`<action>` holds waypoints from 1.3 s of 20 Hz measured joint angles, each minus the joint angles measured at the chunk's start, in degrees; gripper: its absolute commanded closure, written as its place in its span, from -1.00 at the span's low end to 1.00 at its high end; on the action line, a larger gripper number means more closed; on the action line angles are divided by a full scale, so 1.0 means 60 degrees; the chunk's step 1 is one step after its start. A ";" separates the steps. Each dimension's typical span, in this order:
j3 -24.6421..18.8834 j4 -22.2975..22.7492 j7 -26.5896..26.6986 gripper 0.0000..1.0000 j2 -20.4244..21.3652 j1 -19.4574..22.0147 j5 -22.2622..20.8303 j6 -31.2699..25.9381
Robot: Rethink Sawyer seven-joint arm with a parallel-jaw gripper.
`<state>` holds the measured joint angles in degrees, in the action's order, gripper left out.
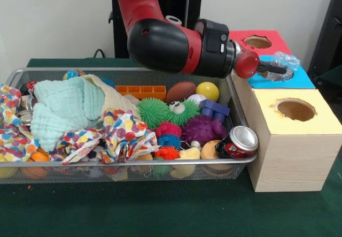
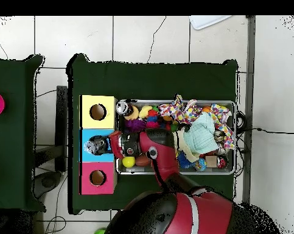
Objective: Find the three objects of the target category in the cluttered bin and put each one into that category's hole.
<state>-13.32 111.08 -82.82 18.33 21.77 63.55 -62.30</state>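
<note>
The gripper (image 1: 280, 66) is reaching sideways out of the wire bin (image 1: 128, 71) and over the blue box (image 1: 299, 80), its black fingers pinching a crumpled clear plastic piece (image 1: 283, 61). In the overhead view the same piece (image 2: 97, 145) is sitting right over the blue box's hole, at the gripper's tip (image 2: 106, 144). The blue box is standing between the yellow box (image 1: 315, 120) and the red box (image 1: 278, 36), whose holes are lying open. Back in the bin, a red soda can (image 1: 238, 142) is leaning in the corner nearest the yellow box, beside spiky balls (image 1: 206, 129), a mint cloth (image 1: 64, 108) and a polka-dot cloth (image 1: 120, 130).
</note>
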 measured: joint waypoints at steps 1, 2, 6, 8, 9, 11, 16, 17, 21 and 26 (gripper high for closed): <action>0.0017 -0.0072 0.0000 -1.00 -0.0003 -0.0004 -0.0178 -0.0001; 0.0034 -0.0144 0.0000 1.00 -0.0007 -0.0008 -0.0356 -0.0002; 0.0028 -0.0514 0.0000 1.00 -0.0017 0.0005 -0.0968 0.0004; 0.0026 -0.0530 0.0000 1.00 -0.0016 0.0007 -0.0999 0.0005; 0.0025 -0.0533 0.0000 1.00 -0.0017 0.0008 -0.1004 0.0006; 0.0025 -0.0526 0.0000 1.00 -0.0005 0.0006 -0.1004 0.0026; 0.0026 -0.0490 0.0000 1.00 0.0054 -0.0006 -0.1002 0.0115; 0.0026 -0.0490 0.0000 1.00 0.0055 -0.0006 -0.1004 0.0115; 0.0036 -0.0482 0.0002 1.00 0.0087 -0.0018 -0.1021 0.0153; 0.0149 -0.0512 0.0002 1.00 0.0209 -0.0061 -0.1205 0.0166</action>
<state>-12.43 108.00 -82.81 19.59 21.40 56.32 -61.30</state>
